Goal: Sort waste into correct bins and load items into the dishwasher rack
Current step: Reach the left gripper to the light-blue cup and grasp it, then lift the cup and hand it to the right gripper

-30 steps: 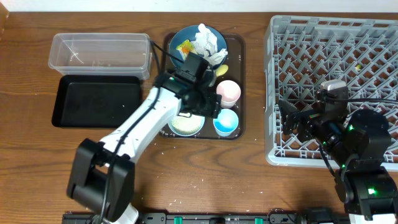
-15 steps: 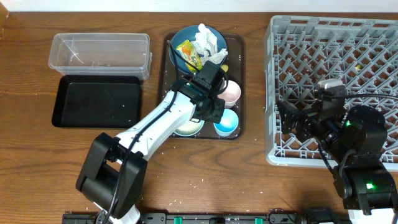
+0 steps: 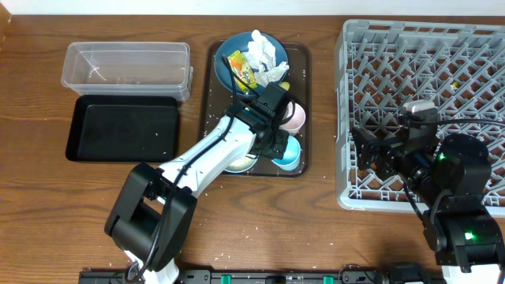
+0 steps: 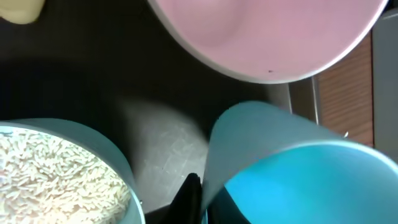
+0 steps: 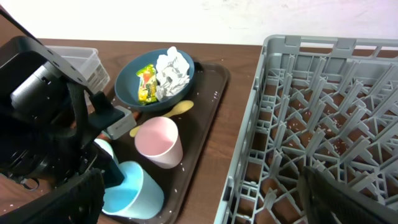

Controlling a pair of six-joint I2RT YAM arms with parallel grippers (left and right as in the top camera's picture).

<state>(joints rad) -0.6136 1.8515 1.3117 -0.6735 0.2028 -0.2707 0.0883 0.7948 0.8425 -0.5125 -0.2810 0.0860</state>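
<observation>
My left gripper (image 3: pixel 282 147) (image 4: pixel 205 198) is shut on the rim of the blue-inside cup (image 3: pixel 289 155) (image 4: pixel 298 180) (image 5: pixel 134 190), one finger outside the wall and one inside. The pink-inside cup (image 3: pixel 293 117) (image 4: pixel 267 31) (image 5: pixel 158 142) stands just behind it. The white bowl (image 3: pixel 235 161) (image 4: pixel 56 174) holding rice is to the left. The blue bowl (image 3: pixel 227 61) holds crumpled tissue (image 3: pixel 260 51) and a yellow wrapper (image 3: pixel 241 69). The yellow spoon (image 5: pixel 174 111) lies beside it. My right gripper (image 3: pixel 371 154) (image 5: pixel 205 208) hangs open over the left edge of the dishwasher rack (image 3: pixel 426 79) (image 5: pixel 323 112).
All the dishes sit on a dark brown tray (image 3: pixel 301 63). A clear tub (image 3: pixel 126 67) and a black tray (image 3: pixel 118 126) lie to the left of it. Rice grains are scattered on the table (image 3: pixel 252 233) near the front edge.
My left gripper has moved down to the blue-inside cup, and closed on its rim. The right arm has stayed where it was.
</observation>
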